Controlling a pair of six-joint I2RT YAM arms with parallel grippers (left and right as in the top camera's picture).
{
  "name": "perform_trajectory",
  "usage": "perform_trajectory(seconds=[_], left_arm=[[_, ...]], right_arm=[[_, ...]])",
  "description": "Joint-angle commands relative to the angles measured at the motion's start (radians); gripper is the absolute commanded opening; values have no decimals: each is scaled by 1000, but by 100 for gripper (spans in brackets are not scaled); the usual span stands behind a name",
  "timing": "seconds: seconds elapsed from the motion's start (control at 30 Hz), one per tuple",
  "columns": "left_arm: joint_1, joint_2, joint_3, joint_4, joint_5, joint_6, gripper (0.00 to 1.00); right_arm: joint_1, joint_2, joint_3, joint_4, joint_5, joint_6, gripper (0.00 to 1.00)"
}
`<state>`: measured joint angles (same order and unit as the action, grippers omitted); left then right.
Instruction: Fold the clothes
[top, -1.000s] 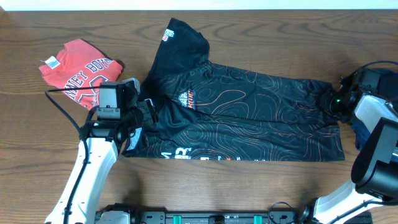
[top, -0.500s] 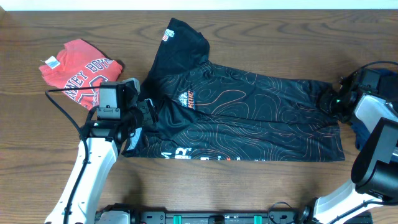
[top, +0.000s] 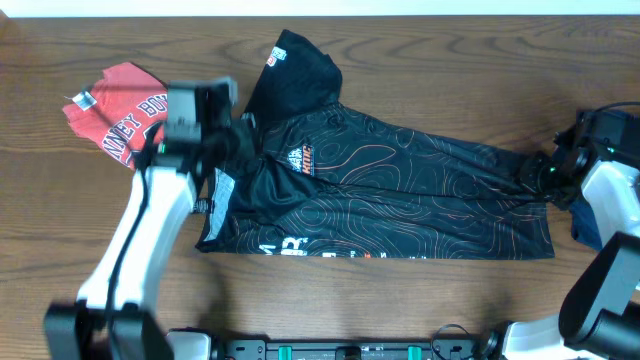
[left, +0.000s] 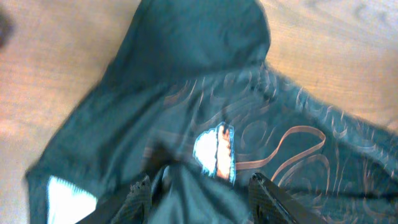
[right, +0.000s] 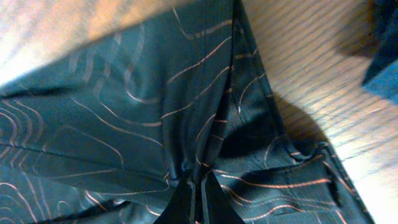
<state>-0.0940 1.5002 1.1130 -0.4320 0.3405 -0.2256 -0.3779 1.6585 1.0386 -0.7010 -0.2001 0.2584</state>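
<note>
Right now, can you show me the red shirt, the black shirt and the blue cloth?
red shirt (top: 108, 120), overhead view, on its lettering.
black shirt (top: 420, 200), overhead view, its patterned middle.
blue cloth (right: 387, 59), right wrist view, its visible corner.

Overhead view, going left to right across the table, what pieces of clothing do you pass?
Red shirt → black jersey → blue cloth at the right edge, partly hidden behind the right arm.
</note>
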Motion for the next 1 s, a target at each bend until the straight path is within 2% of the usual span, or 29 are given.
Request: perform_trajectory(seconds=[0.0,0.13,0.27,0.47,0.77,0.97], left_arm=[[-3,151,149,-9,79,31,54],[-3,355,366,-70,97,36,59],[-2,536,546,-98,97,69,70],[18,741,717,-82,92,92,79],[48,876,749,87,28,109,80],[48,900,749,125,-40,140,80]], right_arm=[[11,-22,9,-5,28,-6,1],[11,-22,9,-14,28,-13,1],[11,-22,9,-14,27,-29,1],[11,-22,9,-13,28,-32,1],[11,-22,9,-13,28,-48,1],[11,-22,9,-14,28,-51,1]])
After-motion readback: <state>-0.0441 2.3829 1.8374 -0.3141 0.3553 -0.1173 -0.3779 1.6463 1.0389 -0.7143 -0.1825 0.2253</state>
